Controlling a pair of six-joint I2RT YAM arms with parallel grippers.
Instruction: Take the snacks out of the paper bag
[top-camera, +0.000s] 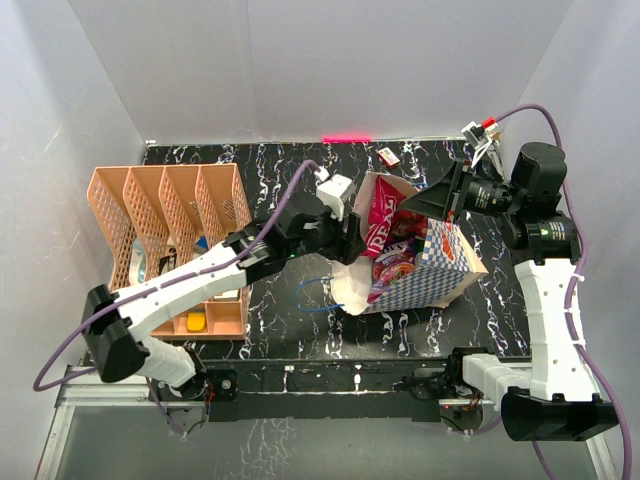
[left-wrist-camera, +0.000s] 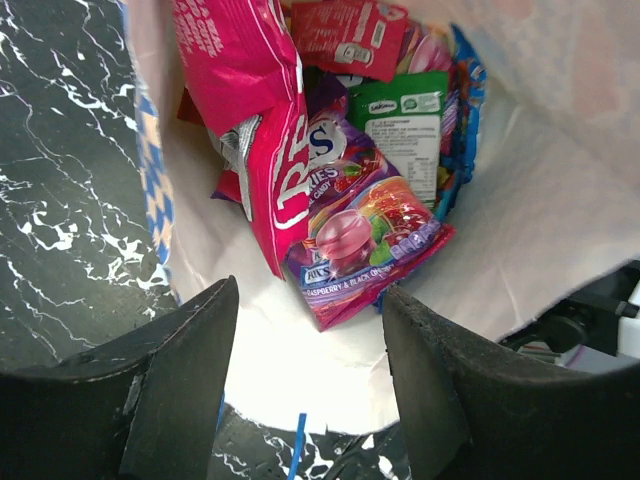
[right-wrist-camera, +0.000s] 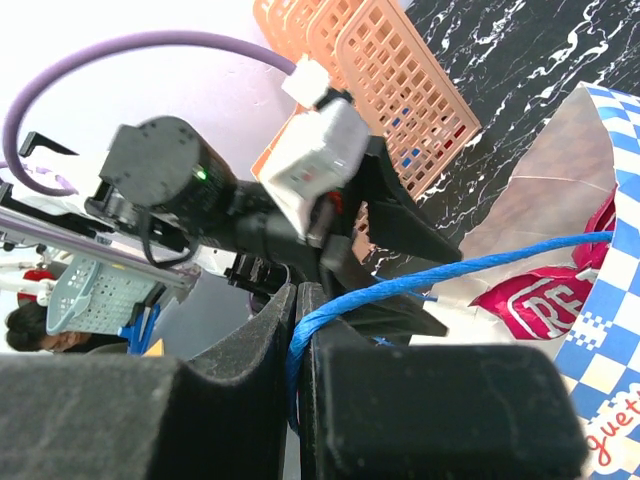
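I have the right hand (right-wrist-camera: 297, 300) clamped on the blue cord handle (right-wrist-camera: 450, 270) of the paper bag (top-camera: 432, 275), so that side is lifted and the mouth held wide. The bag lies tipped on the worktop (top-camera: 250, 165) between the two arms, with its opening turned toward the left arm.

The left hand (left-wrist-camera: 308, 300) hangs just at the mouth, jaws apart and nothing between them. The snacks (left-wrist-camera: 380, 150) are mostly inside, piled against the white lining. A purple packet (left-wrist-camera: 365, 235) lies nearest my fingers, a long pink packet (left-wrist-camera: 250, 90) overlaps its left edge, and a green packet (left-wrist-camera: 405, 125) sits behind. I see one small packet out on the open worktop.

So I judge this is the reach for a pick, with the unloading barely begun. Next I need to push the left hand deeper, centre the jaws over the near end of the purple packet and close. The packets look glossy and they overlap, so I would take an edge rather than the flat face, and keep clear of the lining.
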